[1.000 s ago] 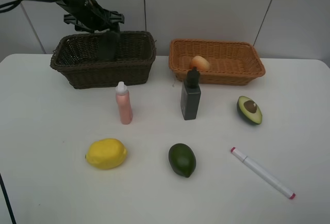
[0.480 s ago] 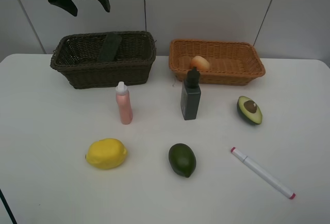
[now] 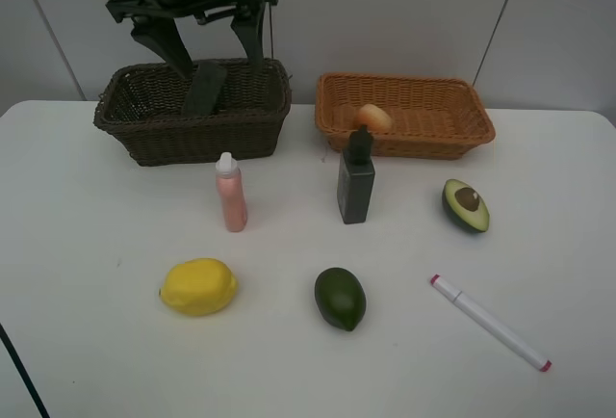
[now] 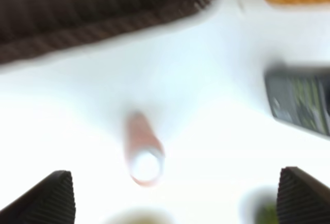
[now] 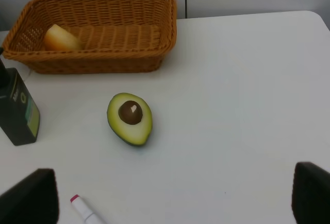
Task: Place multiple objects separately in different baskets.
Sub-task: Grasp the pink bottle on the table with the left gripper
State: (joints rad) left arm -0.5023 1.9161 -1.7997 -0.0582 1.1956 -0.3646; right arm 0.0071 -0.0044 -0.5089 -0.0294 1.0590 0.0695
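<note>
Left and right jaws released and empty, we size up the pink bottle (image 3: pixel 231 194) on the bench (image 3: pixel 77 245): likely light, slick, tippy, best taken around its middle.

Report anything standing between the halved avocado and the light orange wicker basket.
Nothing visible does. Only bare white table lies between the halved avocado with its pit and the near wall of the light orange wicker basket. The dark grey rectangular bottle stands clear of that path, before the basket's other end.
</note>
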